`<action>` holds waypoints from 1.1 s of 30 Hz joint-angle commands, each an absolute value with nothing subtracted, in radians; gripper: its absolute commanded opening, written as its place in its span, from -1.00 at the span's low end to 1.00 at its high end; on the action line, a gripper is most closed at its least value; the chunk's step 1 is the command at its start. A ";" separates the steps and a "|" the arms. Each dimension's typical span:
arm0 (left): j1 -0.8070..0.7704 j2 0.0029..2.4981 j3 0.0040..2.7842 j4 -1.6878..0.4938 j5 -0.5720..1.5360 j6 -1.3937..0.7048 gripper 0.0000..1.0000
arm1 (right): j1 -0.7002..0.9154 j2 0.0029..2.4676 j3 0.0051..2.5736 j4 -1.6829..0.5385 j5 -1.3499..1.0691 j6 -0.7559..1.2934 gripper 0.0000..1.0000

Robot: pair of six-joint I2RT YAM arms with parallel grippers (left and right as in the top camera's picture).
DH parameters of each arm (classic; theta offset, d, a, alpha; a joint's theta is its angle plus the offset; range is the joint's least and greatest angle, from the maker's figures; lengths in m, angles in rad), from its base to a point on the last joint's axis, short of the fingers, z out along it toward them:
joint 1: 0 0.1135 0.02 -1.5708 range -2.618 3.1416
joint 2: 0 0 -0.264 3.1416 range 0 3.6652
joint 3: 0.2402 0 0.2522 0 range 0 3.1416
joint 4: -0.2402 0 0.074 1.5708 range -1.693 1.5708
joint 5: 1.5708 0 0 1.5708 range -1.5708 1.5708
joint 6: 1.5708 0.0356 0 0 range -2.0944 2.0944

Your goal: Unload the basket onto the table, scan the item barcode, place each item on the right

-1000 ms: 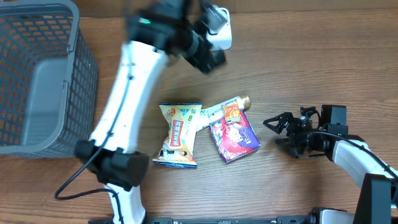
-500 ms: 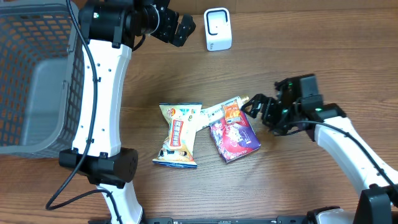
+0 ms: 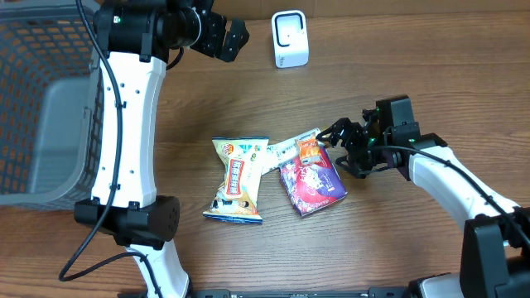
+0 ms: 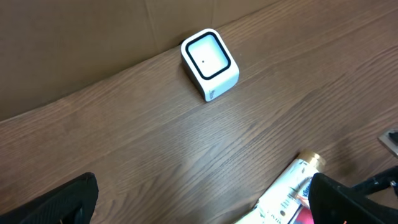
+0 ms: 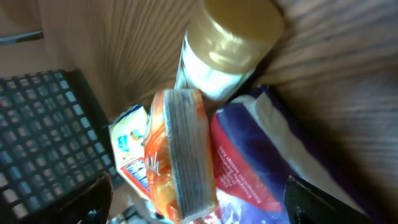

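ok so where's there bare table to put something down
Bare wood lies between the scanner and the yellow bag, and right of the scanner along the back. Crowded at centre: that bag, tube and purple packet overlap, the right hand at them.

soft even light, faint shadows; right wrist view blurred close-up.

The mesh basket (image 3: pixel 33 58) is cut off by the overhead view's left edge. The gold-capped tube (image 3: pixel 281 150) lies partly hidden beneath an orange packet (image 3: pixel 310 150), whose print is too small to read.
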State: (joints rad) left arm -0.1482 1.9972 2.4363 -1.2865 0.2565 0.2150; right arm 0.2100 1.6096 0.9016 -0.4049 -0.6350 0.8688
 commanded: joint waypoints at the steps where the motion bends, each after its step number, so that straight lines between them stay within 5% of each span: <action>1: -0.144 1.980 2.447 -1.287 0.252 0.201 1.00 | 0.208 1.613 0.918 -0.395 -0.720 0.944 0.74; 13: -0.144 1.980 2.447 -1.312 0.251 0.202 1.00 | 0.208 1.632 0.916 -0.385 -0.705 1.075 0.47; 33: -0.144 1.980 2.447 -1.314 0.250 0.202 1.00 | 0.287 1.647 0.916 -0.314 -0.604 1.172 0.44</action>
State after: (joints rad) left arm -0.1482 1.9972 2.4363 -1.3128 0.2565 0.2150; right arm 0.2684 1.6424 0.9016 -0.3153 -0.6437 1.1355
